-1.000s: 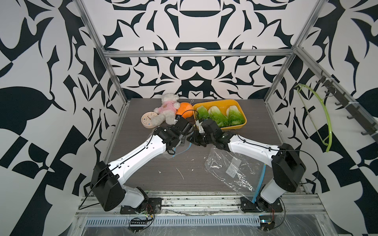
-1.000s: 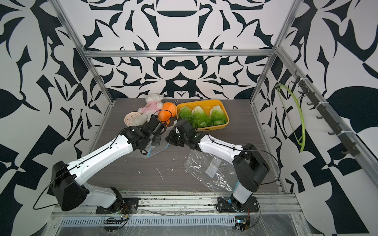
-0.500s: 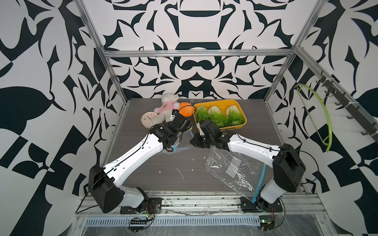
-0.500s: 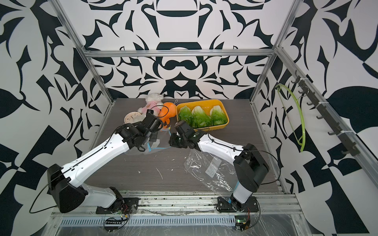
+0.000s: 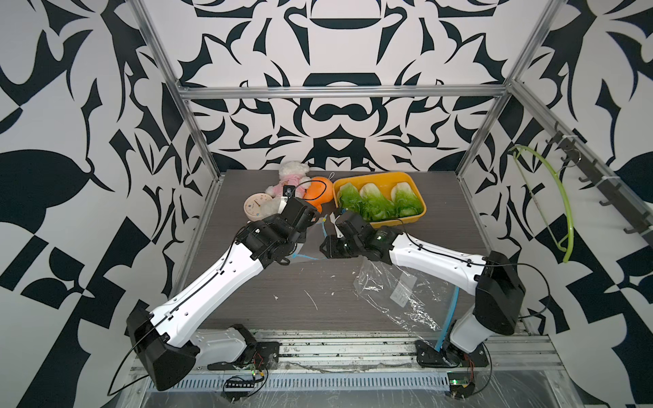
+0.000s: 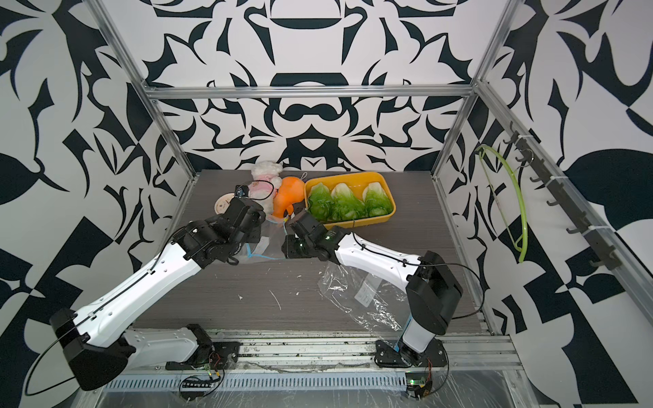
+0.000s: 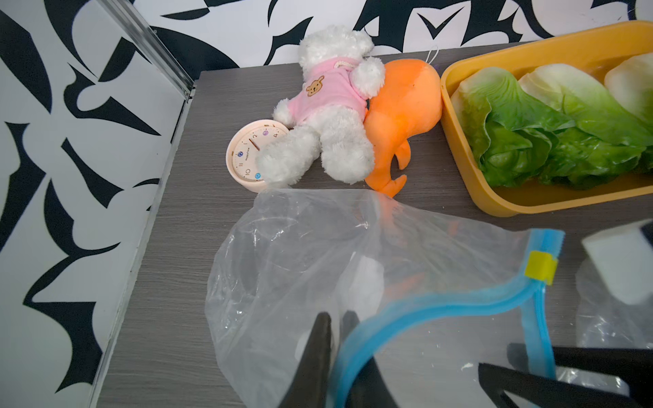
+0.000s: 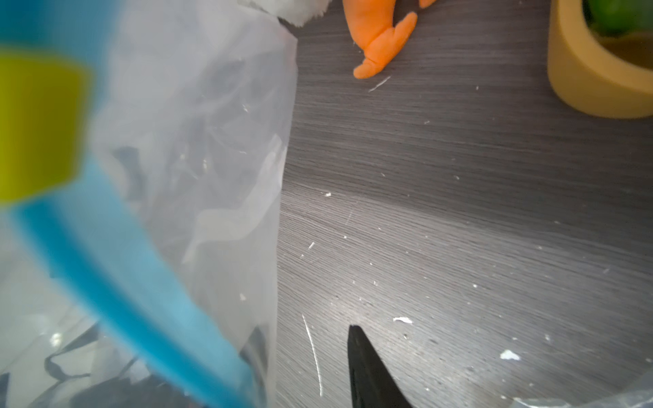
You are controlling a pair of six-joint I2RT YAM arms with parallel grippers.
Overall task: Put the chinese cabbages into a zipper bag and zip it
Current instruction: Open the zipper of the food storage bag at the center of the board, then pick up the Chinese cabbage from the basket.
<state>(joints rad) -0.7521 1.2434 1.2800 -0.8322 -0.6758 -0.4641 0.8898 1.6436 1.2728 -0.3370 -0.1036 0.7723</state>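
Observation:
Three chinese cabbages lie side by side in a yellow tray at the back. In front of the tray, between the two wrists, hangs a clear zipper bag with a blue zip strip and a yellow slider. My left gripper is shut on the bag's blue zip edge. My right gripper is open beside the slider end. One of its fingers is hidden behind the bag film.
A white plush bear, an orange plush toy and a small round clock crowd the back left, close to the bag. Another clear bag lies flat under the right arm.
The left gripper has shut on the bag's zip edge and moved slightly toward the toys. The right gripper has opened off the bag.

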